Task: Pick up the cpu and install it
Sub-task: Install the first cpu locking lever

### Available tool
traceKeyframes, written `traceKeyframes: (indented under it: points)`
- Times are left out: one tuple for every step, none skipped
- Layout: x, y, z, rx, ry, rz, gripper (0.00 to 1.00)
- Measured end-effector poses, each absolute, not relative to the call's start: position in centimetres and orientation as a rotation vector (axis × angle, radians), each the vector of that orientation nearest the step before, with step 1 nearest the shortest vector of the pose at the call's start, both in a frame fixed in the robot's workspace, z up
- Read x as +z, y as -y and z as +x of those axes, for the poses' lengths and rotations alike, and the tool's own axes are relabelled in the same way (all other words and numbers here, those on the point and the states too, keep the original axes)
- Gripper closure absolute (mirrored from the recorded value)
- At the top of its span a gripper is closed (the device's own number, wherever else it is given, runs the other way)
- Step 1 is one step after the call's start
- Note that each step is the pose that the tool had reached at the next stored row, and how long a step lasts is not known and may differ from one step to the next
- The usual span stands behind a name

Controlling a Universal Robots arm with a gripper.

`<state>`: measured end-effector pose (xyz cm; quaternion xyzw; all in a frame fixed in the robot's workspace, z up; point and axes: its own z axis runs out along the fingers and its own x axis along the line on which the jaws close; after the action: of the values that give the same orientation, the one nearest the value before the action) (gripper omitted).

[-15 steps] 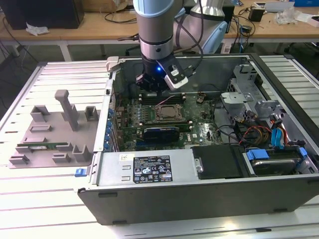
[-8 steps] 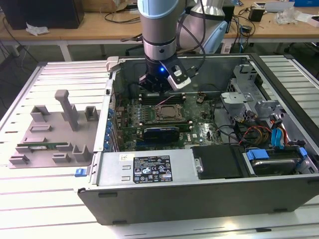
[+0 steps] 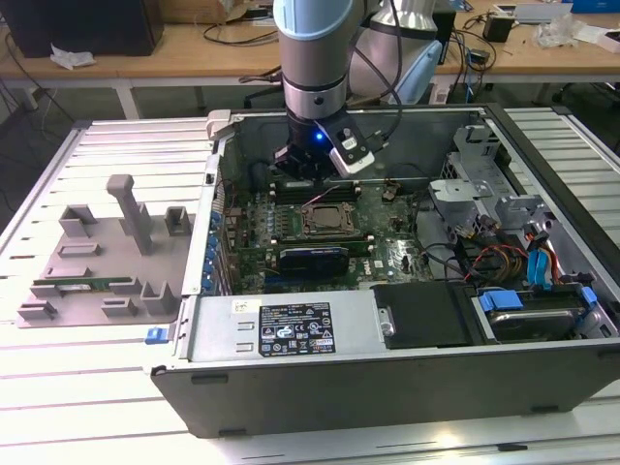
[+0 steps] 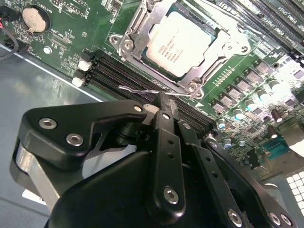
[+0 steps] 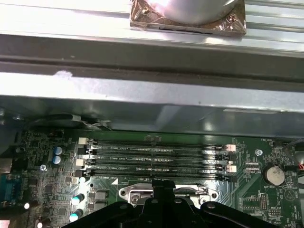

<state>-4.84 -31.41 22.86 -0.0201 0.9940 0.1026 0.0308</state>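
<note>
1. In the second wrist view I see the cpu (image 4: 183, 45) lying silver side up in its socket (image 4: 190, 80) on the green board (image 4: 90, 28), with the metal frame around it.
2. In that same view the gripper (image 4: 163, 100) is closed, fingers pressed together with nothing between them. Its tip is just beside the thin wire lever (image 4: 137, 90) at the socket's edge; I cannot tell if they touch.
3. The first wrist view gives me the far side instead: the grey case wall (image 5: 142, 90) rising behind the board, and the gripper (image 5: 159, 194) low over the socket frame.
4. The exterior view adds the wider scene. The arm (image 3: 315, 58) reaches down into the open computer case (image 3: 291, 387), which lies on the slatted bench (image 3: 116, 145), and the gripper (image 3: 308, 165) hangs just behind the socket (image 3: 325, 219).
5. On the exterior view's left, a grey tray (image 3: 97, 257) sits on the bench beside the case, with a green memory stick (image 3: 82, 286) in it.
6. Counts: one cpu, one socket, one wire lever, two banks of black memory slots (image 5: 156, 159), and one round coin battery (image 5: 273, 173), seen in both wrist views.
</note>
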Motion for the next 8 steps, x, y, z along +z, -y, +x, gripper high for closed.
traceKeyframes:
  points:
    - [22.84,31.36,-4.82,0.316,-3.063,-0.062,0.89]
    - [22.82,31.31,-4.81,0.316,-3.063,-0.061,0.89]
    - [22.8,31.25,-4.78,0.316,-3.063,-0.061,0.89]
    - [22.78,31.2,-4.75,0.316,-3.063,-0.06,0.89]
    - [22.75,31.1,-4.74,0.316,-3.063,-0.059,0.89]
    - [22.71,31.0,-4.71,0.316,-3.063,-0.058,0.89]
    - [22.67,30.9,-4.63,0.315,-3.063,-0.056,0.89]
    - [22.64,30.85,-4.55,0.315,-3.063,-0.053,0.89]
